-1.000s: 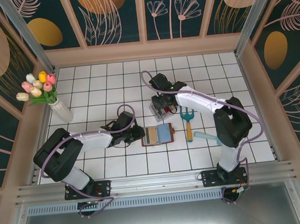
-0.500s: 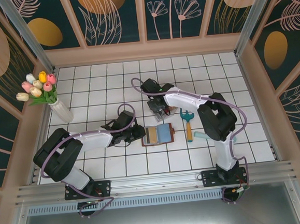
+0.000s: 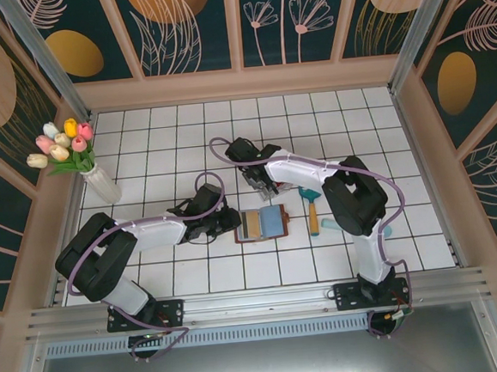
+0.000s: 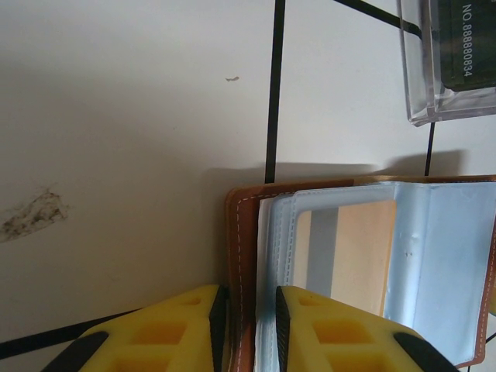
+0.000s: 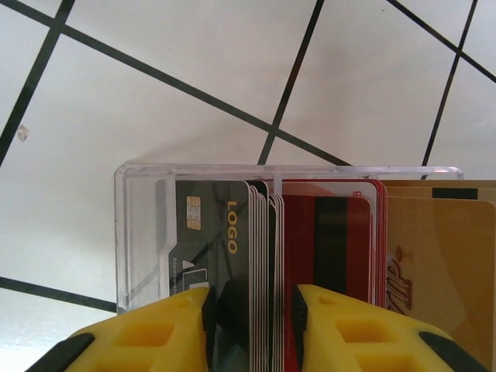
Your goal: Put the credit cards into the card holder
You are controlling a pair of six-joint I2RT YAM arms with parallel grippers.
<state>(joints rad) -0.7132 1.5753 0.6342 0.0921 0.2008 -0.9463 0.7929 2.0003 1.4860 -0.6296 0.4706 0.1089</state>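
The card holder (image 3: 263, 224), a brown leather wallet, lies open on the tiles with its clear sleeves up. My left gripper (image 4: 246, 325) is part open at its left edge (image 4: 239, 232), straddling leather and sleeve ends; a tan card (image 4: 364, 248) sits in a sleeve. The credit cards stand on edge in a clear plastic box (image 5: 139, 232): grey ones (image 5: 225, 232), red ones (image 5: 333, 240), tan ones (image 5: 442, 256). My right gripper (image 5: 252, 325) reaches into the box and straddles the grey stack, open, with a thin gap at its right pad. From above it hangs over the box (image 3: 261, 183).
A small garden rake (image 3: 311, 203) and a teal handle (image 3: 338, 226) lie right of the wallet. A white vase (image 3: 104, 187) of tulips stands at the left. Wooden walls (image 3: 240, 81) ring the tiled floor. The box also shows above the wallet (image 4: 434, 70).
My right gripper has shifted left and down onto the box and its jaws have narrowed around the grey cards. The left gripper and the wallet have stayed put.
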